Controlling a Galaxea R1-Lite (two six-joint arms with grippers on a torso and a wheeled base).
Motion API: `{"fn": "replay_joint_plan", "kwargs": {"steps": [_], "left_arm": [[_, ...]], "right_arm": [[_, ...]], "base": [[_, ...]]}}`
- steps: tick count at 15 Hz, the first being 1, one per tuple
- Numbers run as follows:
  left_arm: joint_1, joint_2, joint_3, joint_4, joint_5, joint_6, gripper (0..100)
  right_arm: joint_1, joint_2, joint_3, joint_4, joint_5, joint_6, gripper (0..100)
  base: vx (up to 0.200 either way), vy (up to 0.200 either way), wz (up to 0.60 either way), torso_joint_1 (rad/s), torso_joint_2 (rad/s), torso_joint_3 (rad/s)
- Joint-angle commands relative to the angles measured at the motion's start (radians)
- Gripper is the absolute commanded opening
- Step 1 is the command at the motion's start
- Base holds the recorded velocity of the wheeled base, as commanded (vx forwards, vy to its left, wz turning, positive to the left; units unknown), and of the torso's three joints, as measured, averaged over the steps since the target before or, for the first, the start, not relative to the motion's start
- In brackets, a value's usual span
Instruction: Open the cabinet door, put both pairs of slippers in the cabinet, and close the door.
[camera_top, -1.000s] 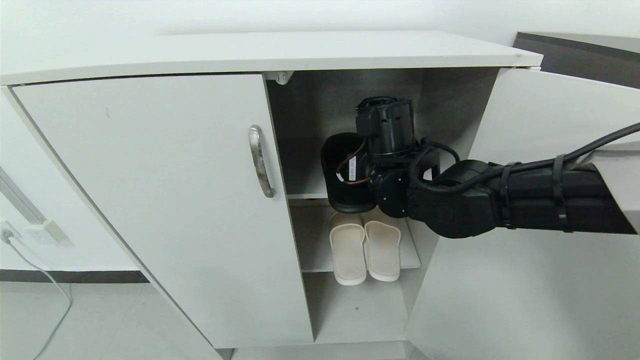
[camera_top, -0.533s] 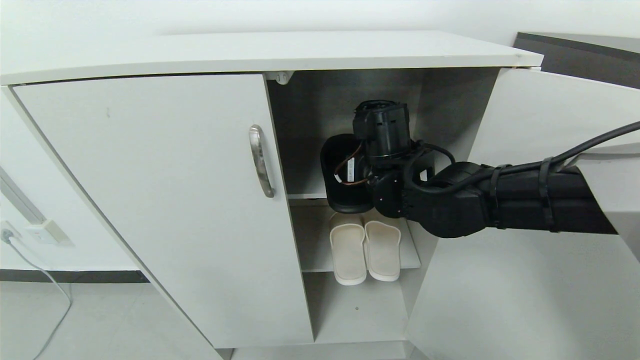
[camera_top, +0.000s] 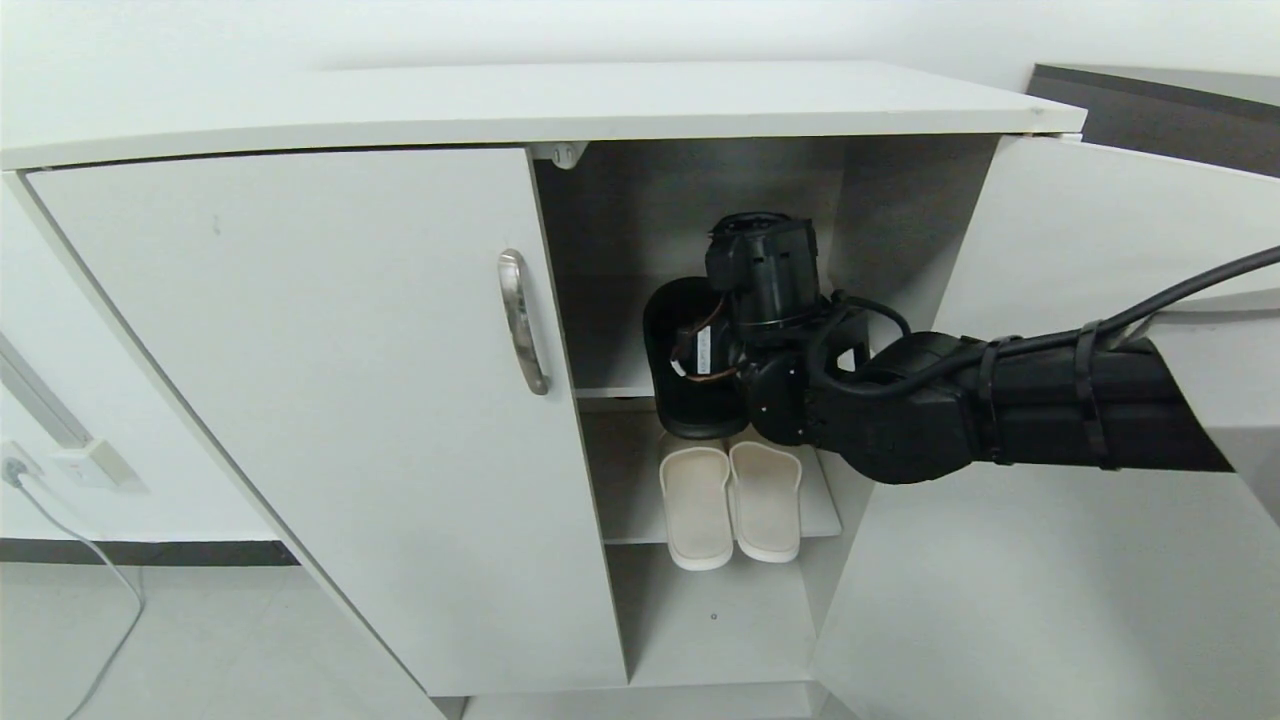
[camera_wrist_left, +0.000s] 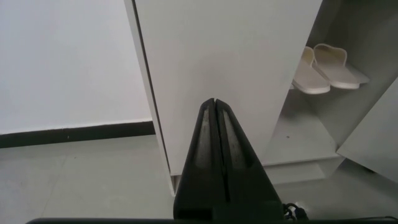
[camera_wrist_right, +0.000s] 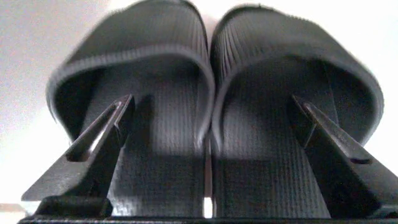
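Note:
The white cabinet (camera_top: 500, 100) has its right door (camera_top: 1100, 220) swung open and its left door (camera_top: 300, 400) closed. My right gripper (camera_wrist_right: 211, 102) is inside the opening, open at the pair of black slippers (camera_wrist_right: 205, 74), one finger still in each slipper. The black slippers (camera_top: 685, 400) rest on the upper shelf, heels just over its front edge. A pair of white slippers (camera_top: 730, 495) lies side by side on the middle shelf, also visible in the left wrist view as white slippers (camera_wrist_left: 326, 65). My left gripper (camera_wrist_left: 214, 102) is shut and empty, low in front of the closed door.
The closed door carries a metal handle (camera_top: 522, 320) near the opening. The bottom shelf (camera_top: 715, 620) is bare. A wall socket (camera_top: 85, 465) with a cable hangs at the far left. Grey floor (camera_wrist_left: 81, 174) spreads before the cabinet.
My right arm has dropped slightly, lowering the black slippers onto the upper shelf. The white slippers and both doors have stayed put.

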Motion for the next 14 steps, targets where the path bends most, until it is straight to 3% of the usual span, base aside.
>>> {"fn": "replay_joint_plan", "kwargs": {"steps": [1, 5, 7, 11, 12, 14], "left_arm": [[0.001, 0.001, 0.0, 0.0, 0.0, 0.0, 0], [0.001, 0.001, 0.0, 0.001, 0.0, 0.0, 0], [0.001, 0.001, 0.0, 0.0, 0.0, 0.0, 0], [0.001, 0.001, 0.0, 0.0, 0.0, 0.0, 0], [0.001, 0.001, 0.0, 0.0, 0.0, 0.0, 0], [0.001, 0.001, 0.0, 0.0, 0.0, 0.0, 0]], "right_arm": [[0.031, -0.085, 0.082, -0.002, -0.007, 0.003, 100], [0.108, -0.235, 0.27, -0.07, -0.015, 0.002, 100], [0.173, -0.333, 0.434, -0.139, -0.041, 0.002, 100], [0.214, -0.398, 0.594, -0.251, -0.042, 0.0, 100], [0.214, -0.402, 0.614, -0.277, -0.042, 0.0, 0], [0.214, -0.387, 0.64, -0.317, -0.036, -0.006, 0]], "base": [[0.0, 0.0, 0.0, 0.0, 0.0, 0.0], [0.0, 0.0, 0.0, 0.0, 0.0, 0.0], [0.0, 0.0, 0.0, 0.0, 0.0, 0.0], [0.0, 0.0, 0.0, 0.0, 0.0, 0.0], [0.0, 0.0, 0.0, 0.0, 0.0, 0.0], [0.0, 0.0, 0.0, 0.0, 0.0, 0.0]]}}
